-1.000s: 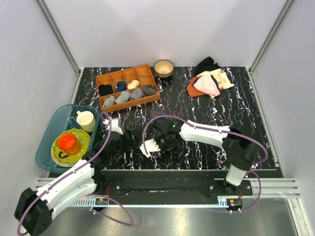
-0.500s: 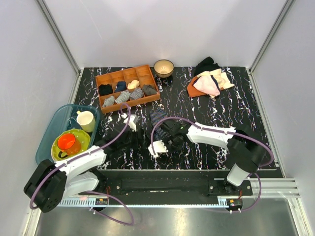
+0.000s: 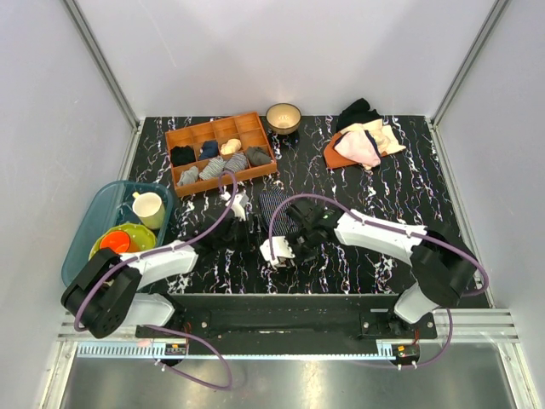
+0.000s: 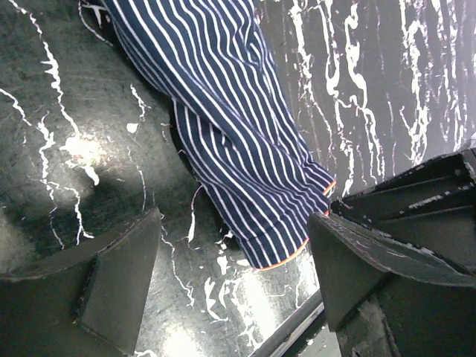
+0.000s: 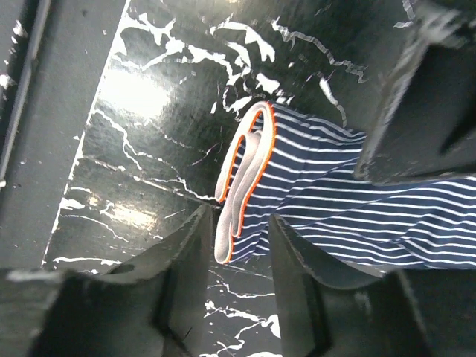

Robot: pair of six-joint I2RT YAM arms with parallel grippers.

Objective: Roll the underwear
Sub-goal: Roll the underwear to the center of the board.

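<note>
As the underwear (image 3: 274,206) lies in a long narrow strip near the middle of the table (image 3: 366,183), the step in hand seems to be taking hold of its near end; no turn of roll is visible yet. The left gripper (image 4: 234,245) stands wide open over this orange-edged end, one finger on each side, holding nothing. The right gripper (image 5: 239,222) is open more narrowly around the same hem, and it cannot be told whether it touches the cloth. The next move probably calls for pinching all layers together and turning them over evenly. The arms hide the near end in the top view, and the far end is cut off in both wrist views.
</note>
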